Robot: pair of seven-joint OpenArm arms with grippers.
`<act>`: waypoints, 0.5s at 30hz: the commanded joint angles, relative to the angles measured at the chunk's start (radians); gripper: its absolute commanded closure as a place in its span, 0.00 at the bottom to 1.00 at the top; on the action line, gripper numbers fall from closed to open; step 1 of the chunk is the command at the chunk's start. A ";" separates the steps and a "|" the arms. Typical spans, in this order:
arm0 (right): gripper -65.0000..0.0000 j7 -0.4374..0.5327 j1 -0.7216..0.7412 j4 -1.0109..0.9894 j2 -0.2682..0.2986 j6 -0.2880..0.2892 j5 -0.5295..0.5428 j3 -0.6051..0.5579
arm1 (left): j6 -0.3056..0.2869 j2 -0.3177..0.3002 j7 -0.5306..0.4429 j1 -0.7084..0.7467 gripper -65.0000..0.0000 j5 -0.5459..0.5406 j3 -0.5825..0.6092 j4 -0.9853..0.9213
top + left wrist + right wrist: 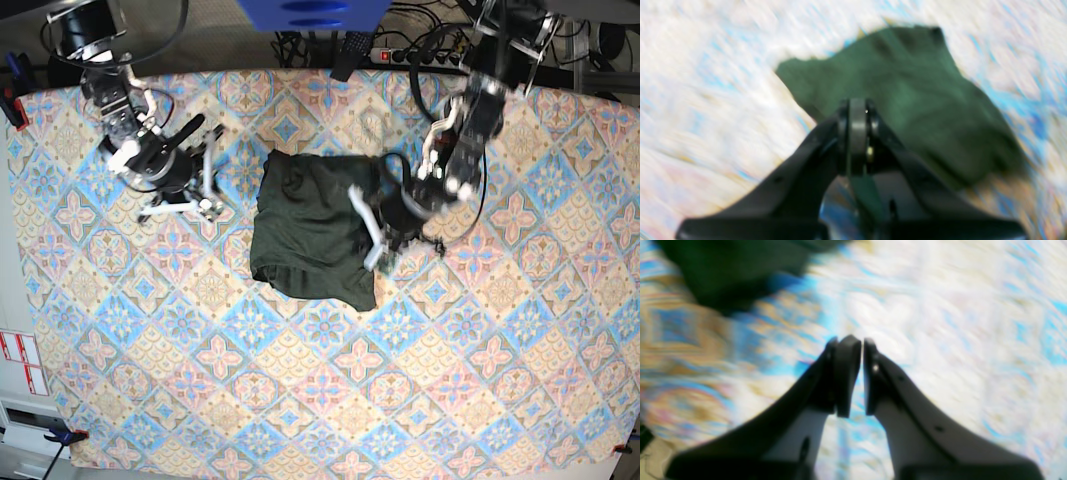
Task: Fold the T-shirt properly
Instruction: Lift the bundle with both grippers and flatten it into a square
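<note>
The dark green T-shirt (305, 230) lies folded into a rough rectangle in the middle of the patterned table. My left gripper (370, 240) is at the shirt's right edge. In the blurred left wrist view its jaws (857, 106) are shut, a strip of green cloth runs down between the fingers, and the rest of the T-shirt (913, 93) spreads out beyond them. My right gripper (208, 185) hovers left of the shirt, apart from it. The right wrist view shows it (862, 343) shut over bare tablecloth with nothing held. A corner of the T-shirt (730, 270) is at that view's upper left.
A tablecloth (480, 380) with blue, orange and pink tiles covers the whole table. A blue object (312, 12) and cables (420, 45) sit past the far edge. Red-and-white labels (20, 360) mark the left border.
</note>
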 commanded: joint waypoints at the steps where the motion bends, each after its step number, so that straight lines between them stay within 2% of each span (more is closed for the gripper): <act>1: 0.91 0.024 0.021 0.020 -0.003 -0.003 0.007 0.005 | 0.004 0.005 -0.026 0.000 1.00 -0.003 -0.007 0.020; 3: 0.91 0.022 0.066 0.020 -0.023 -0.002 0.007 0.002 | 0.004 0.006 -0.046 0.025 1.00 -0.003 -0.007 0.014; 7: 0.91 -0.042 0.127 0.015 -0.084 -0.002 0.007 0.002 | 0.004 0.005 -0.093 0.046 1.00 0.000 -0.008 -0.040; 15: 0.91 -0.058 0.175 -0.034 -0.153 -0.002 0.008 0.000 | 0.004 -0.012 -0.095 0.068 1.00 0.000 -0.005 -0.179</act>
